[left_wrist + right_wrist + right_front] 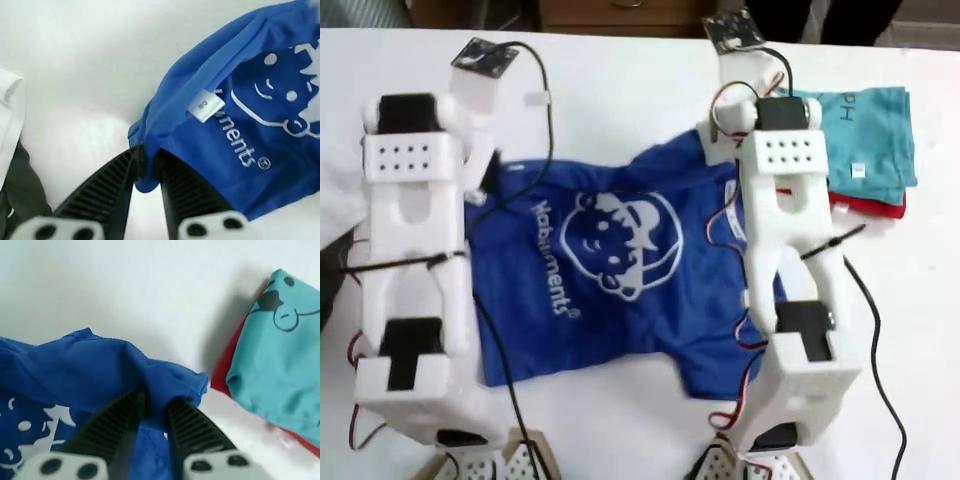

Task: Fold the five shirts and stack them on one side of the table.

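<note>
Blue shirt (620, 290): unfolded and rumpled, lying spread out at centre, white cartoon print and lettering facing up.
Teal shirt (865, 140): folded, dark print, resting on top of the red shirt.
Red shirt (870, 208): folded, far right side.

On the blue shirt (610, 290), a line of white lettering (552, 265) beside a round white cartoon face (620, 243); at the line's end, a small ringed mark (264, 163). At a fold of that shirt, a small white tag (205, 107) with two tiny grey characters, too small to read surely. On the teal shirt (865, 140), two dark capital letters (842, 108) near its far edge, dark cartoon outlines (280, 315), and a small white label (858, 170), print too small to tell.
</note>
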{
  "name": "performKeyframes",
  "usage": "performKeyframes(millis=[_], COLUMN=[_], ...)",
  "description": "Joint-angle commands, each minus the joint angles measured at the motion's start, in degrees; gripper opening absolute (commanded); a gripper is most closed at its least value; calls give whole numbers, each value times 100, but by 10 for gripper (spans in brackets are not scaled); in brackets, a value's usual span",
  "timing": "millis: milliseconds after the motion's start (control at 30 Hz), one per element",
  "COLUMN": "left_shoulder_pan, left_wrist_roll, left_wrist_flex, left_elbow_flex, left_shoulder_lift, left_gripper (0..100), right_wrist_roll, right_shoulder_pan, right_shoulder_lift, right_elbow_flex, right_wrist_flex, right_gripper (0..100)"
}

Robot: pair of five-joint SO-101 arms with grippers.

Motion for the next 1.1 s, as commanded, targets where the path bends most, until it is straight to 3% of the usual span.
performKeyframes(millis=[0,100,267,433,767,1067], left_shoulder_pan=[70,62,62,35,35,26], left_wrist_roll=[9,0,-264,-457,-484,-1090], left_wrist_flex=[123,-211,-1099,-1284,-1292,-1345], left_elbow_flex=[233,1174,3011,4321,5807,6738], left_shoulder_lift=[-580,-1037,-2321,-3446,-4510,-5020], left_gripper=[25,25,25,25,25,25], right_wrist_roll=[44,44,229,404,624,809], right_shoulder_pan=[4,-4,31,215,593,558], right_shoulder_lift=[-690,-1349,-3204,-5235,-6536,-7222], right_elbow_flex=[88,1002,3657,5468,6567,6822], right_wrist_flex=[251,66,-1130,-1473,-787,84], right_gripper=[19,19,19,19,19,19])
